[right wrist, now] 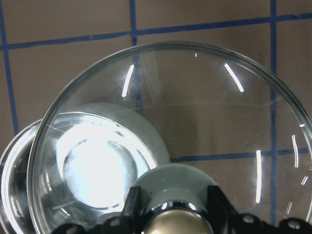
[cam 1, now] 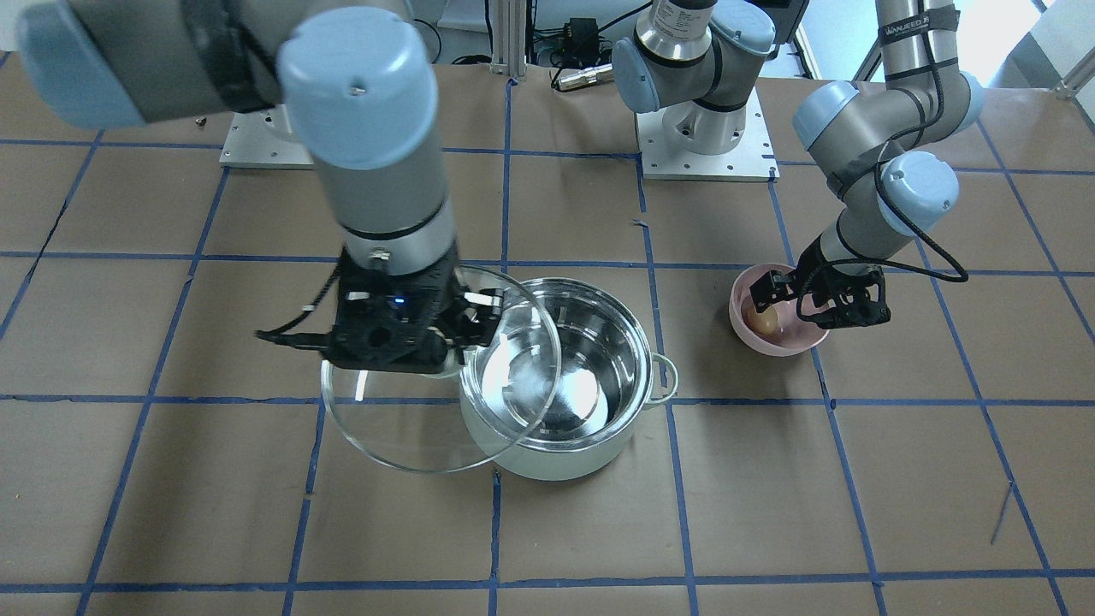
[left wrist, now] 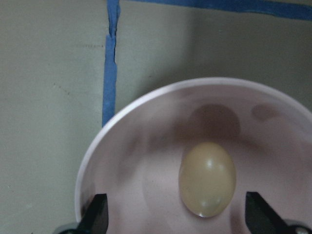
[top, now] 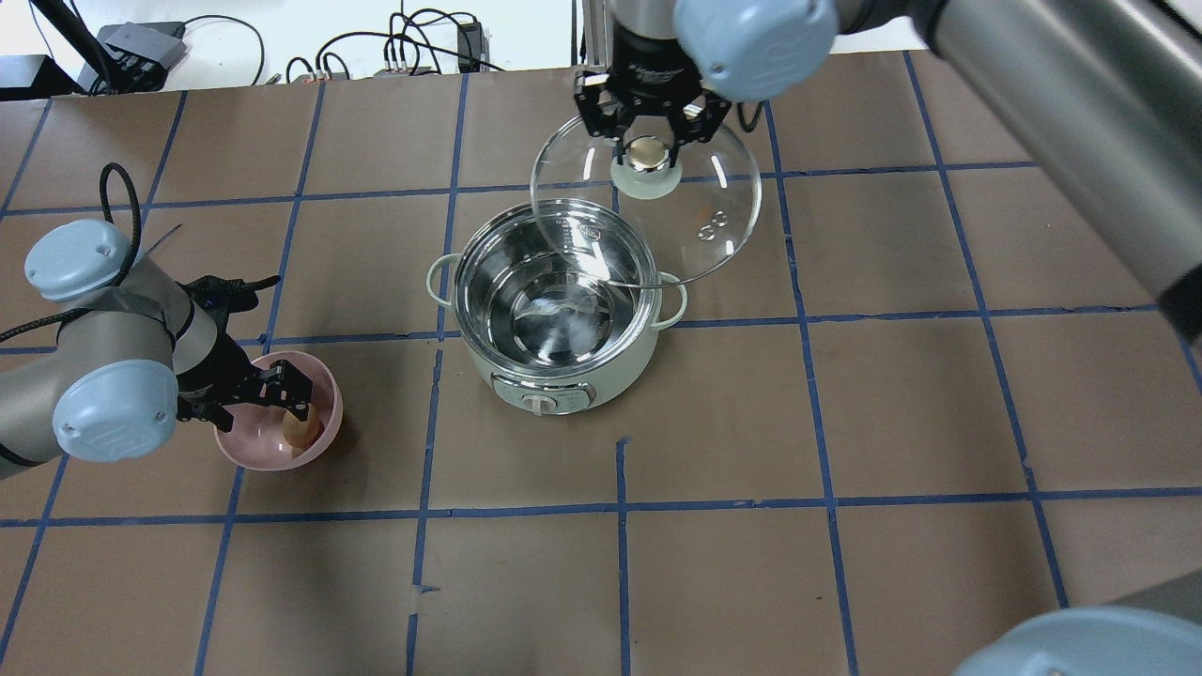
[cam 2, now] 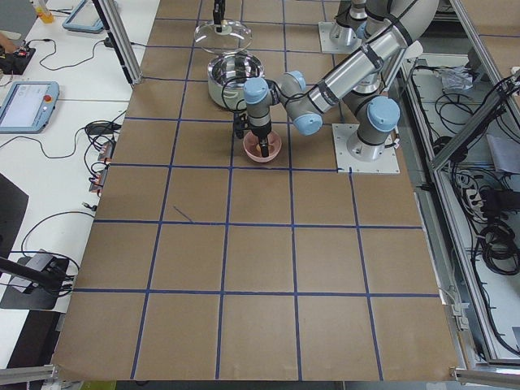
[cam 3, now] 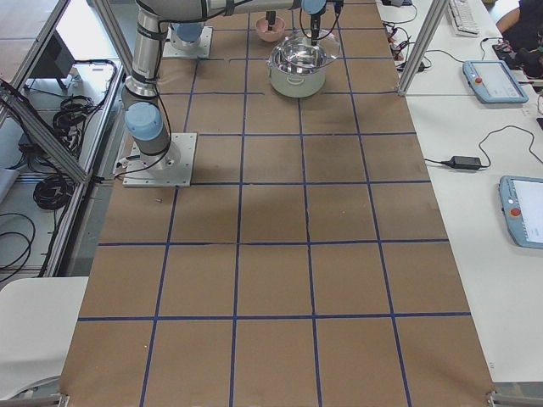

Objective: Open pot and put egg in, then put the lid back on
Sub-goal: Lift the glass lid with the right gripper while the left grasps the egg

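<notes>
Pink plastic, a small round bowl (left wrist: 127, 111) sits directly under the left gripper (left wrist: 179, 217), which reaches down into it with its two fingers spread wide. A small light-brown oval egg (left wrist: 207, 179) lies on the bottom of the bowl between those fingers. In the left wrist view a gap shows on each side of the egg, so the gripper has hold of nothing.

To the right of the left gripper, well apart from the bowl, a round pale mint-green pot (top: 554, 380) stands upright on the brown paper tabletop (top: 892, 394) with its blue tape grid. The pot is uncovered. Its shiny steel inside holds nothing, and one loop handle shows on each side.

Further right, beyond the pot, the right gripper (top: 646, 148) points down with its fingers clamped on the beige-topped knob (top: 644, 155) of a round clear glass lid (top: 700, 221) with a thin metal rim. The lid hangs below this gripper, tilted and raised off the tabletop. From overhead its lower edge overlaps the pot's far right rim, while the rest of the glass lies over bare tabletop beside the pot.
</notes>
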Tool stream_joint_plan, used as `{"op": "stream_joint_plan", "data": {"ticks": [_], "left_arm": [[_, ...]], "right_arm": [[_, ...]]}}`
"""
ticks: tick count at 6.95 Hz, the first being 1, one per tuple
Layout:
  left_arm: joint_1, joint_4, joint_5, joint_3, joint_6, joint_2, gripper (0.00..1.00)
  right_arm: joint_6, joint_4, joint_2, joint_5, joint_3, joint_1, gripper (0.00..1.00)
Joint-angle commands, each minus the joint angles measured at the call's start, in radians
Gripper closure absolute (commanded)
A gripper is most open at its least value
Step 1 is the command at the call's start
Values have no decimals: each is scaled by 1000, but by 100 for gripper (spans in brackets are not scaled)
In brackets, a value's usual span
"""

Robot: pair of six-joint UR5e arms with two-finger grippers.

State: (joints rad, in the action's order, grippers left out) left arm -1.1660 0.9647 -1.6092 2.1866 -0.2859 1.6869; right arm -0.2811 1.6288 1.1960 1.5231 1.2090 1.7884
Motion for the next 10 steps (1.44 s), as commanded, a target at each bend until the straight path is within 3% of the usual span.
{"op": "stream_joint_plan", "data": {"ticks": [1,4,5,6,7,10], "left_arm": [[-4,0,11,4,2,8,1],[-4,-4,44,19,2,20,2],[-4,-7,43,12,-1,34,2],[-3,-9,38,10,-1,37,15],[-3,-7,43,10,1,37,18],[-3,-6,46,12,2,45,18]], "right_arm": [[269,-121,78,-3,3,-217,87],[295,-31,155,-34,153,-241,92],[284,-32,165,-34,152,-235,92],[284,-43,210,-26,162,-230,92],[301,-44,215,-23,184,-230,92],[298,-1,228,-23,222,-230,92]]}}
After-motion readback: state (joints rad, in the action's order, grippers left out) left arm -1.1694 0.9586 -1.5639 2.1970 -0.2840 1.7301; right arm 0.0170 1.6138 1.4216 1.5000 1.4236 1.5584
